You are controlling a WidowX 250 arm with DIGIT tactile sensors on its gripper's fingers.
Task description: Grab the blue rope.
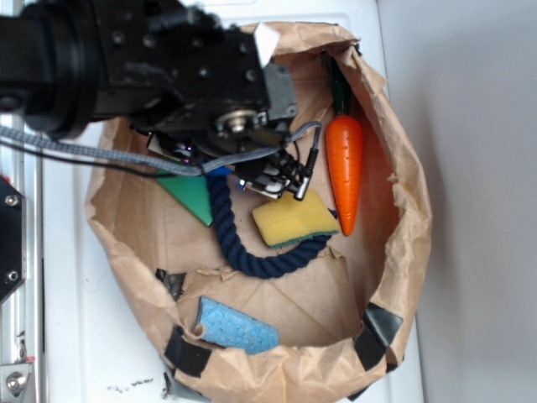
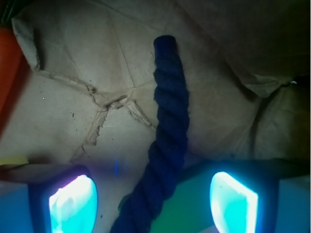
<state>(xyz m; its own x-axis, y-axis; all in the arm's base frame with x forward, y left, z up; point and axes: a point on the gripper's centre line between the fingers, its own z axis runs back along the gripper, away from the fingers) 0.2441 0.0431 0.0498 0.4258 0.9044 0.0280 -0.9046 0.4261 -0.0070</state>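
The blue rope (image 1: 252, 262) is a thick navy twisted cord lying in a J curve on the brown paper floor. Its lower end hooks under a yellow sponge (image 1: 294, 218). Over the rope's upper end hangs my gripper (image 1: 245, 176), mostly hidden under the black arm. In the wrist view the blue rope (image 2: 167, 131) runs lengthwise through the gap of my gripper (image 2: 153, 196). The two glowing pads (image 2: 73, 204) stand wide apart on either side of the rope and do not touch it. The gripper is open.
Everything sits inside a crumpled brown paper basin (image 1: 407, 210) with raised walls. An orange carrot (image 1: 345, 172) lies at the right, a green wedge (image 1: 193, 195) next to the rope and a light blue sponge (image 1: 237, 327) at the front. A grey braided cable (image 1: 101, 153) crosses the left.
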